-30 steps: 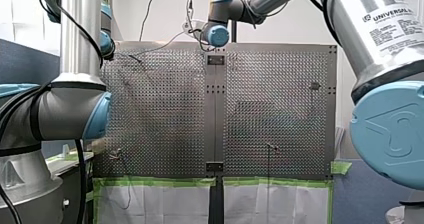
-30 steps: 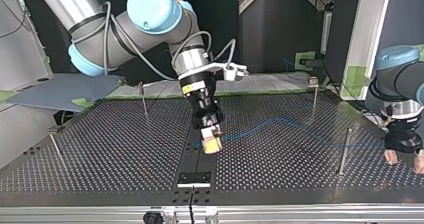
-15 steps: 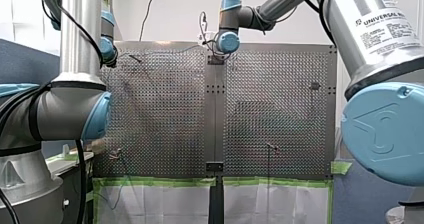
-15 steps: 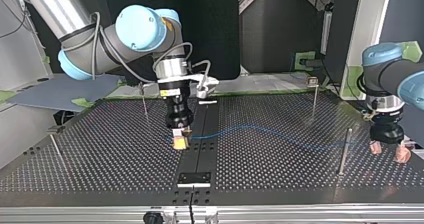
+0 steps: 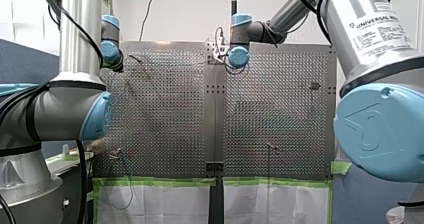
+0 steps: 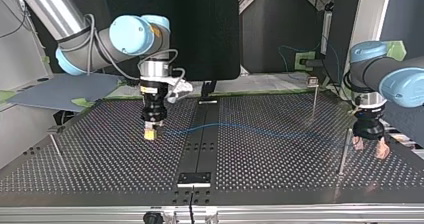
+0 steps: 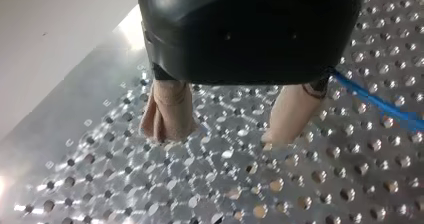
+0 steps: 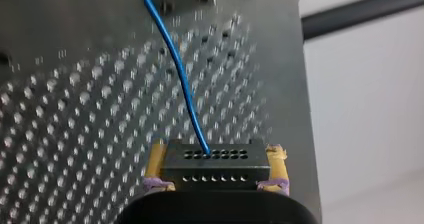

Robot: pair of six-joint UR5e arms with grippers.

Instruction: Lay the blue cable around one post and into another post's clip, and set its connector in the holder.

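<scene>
While under blue cable [image 6: 250, 129], perforated table [image 6: 280, 169]

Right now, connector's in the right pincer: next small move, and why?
Probably swing the connector in my right pincer toward the post at the top view's left: the blue cable runs nearly straight across the table, apparently round no post yet.

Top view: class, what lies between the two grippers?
The blue cable stretches over the table from my right gripper toward my left gripper, in the top view.
</scene>
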